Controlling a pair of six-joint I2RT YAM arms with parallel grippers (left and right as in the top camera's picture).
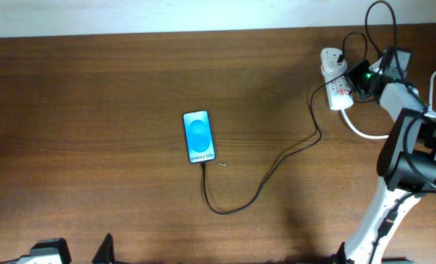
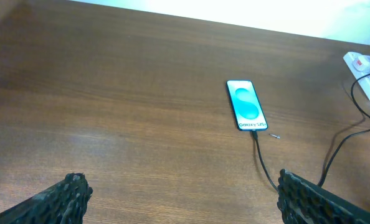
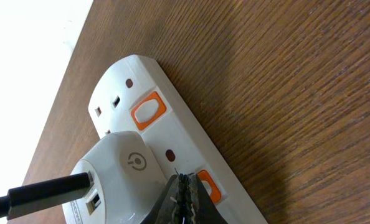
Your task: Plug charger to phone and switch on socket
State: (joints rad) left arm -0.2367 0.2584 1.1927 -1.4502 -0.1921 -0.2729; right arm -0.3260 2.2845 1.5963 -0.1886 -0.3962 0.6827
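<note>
Right hand point(image 3: 184, 200), clenched on nothing, tips at the socket's point(image 3: 166, 124) near switch point(image 3: 208, 186). Judged: the switch is small and stiff and the socket light and apt to slide, so I press straight down. Phone point(image 1: 199, 136) well left of socket, charger point(image 1: 277, 163) meeting its end. Left hand point(image 2: 188, 196) released.

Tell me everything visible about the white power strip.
The socket is a glossy white plastic strip lying flat at the far right of the wooden table. Two orange-red rocker switches show; the end outlet by the first switch is free. A white adapter fills the next, the black charger cable leaving it. The right gripper, shut, points its tips at the second switch. A thick white cord trails away.
</note>
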